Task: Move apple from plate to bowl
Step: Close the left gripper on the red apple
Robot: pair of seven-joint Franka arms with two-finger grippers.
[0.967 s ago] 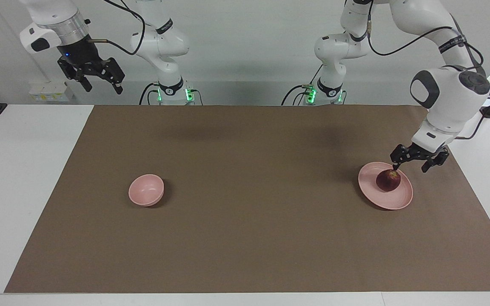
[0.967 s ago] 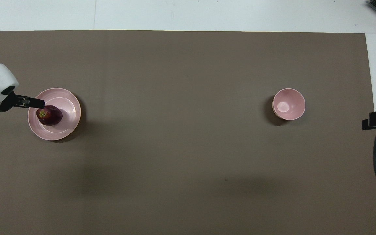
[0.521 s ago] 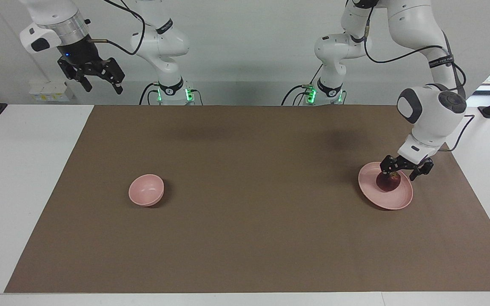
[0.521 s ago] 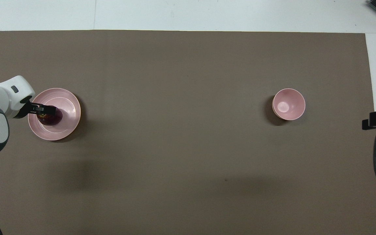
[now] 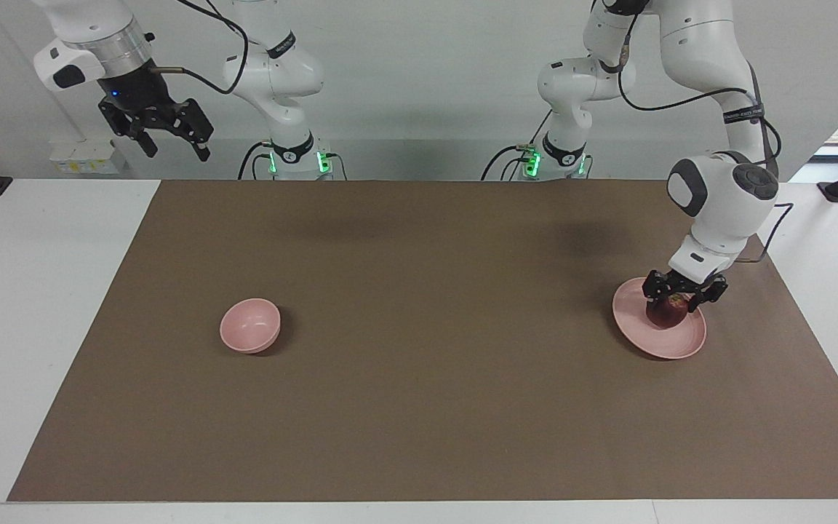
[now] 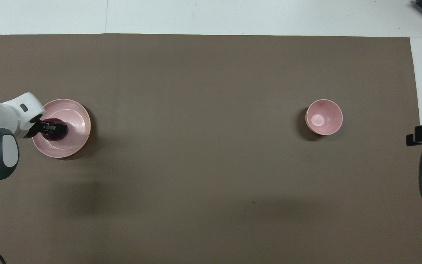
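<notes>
In the facing view, going from the right arm's end of the table: the right gripper hangs high above the table's edge by the robots, waiting, its jaws apart and empty. The bowl sits upright on the brown mat, toward the right arm's end. Well apart from it, toward the left arm's end, the plate carries the apple. The left gripper is down on the apple, one finger on each side; whether they press it, I cannot tell.
</notes>
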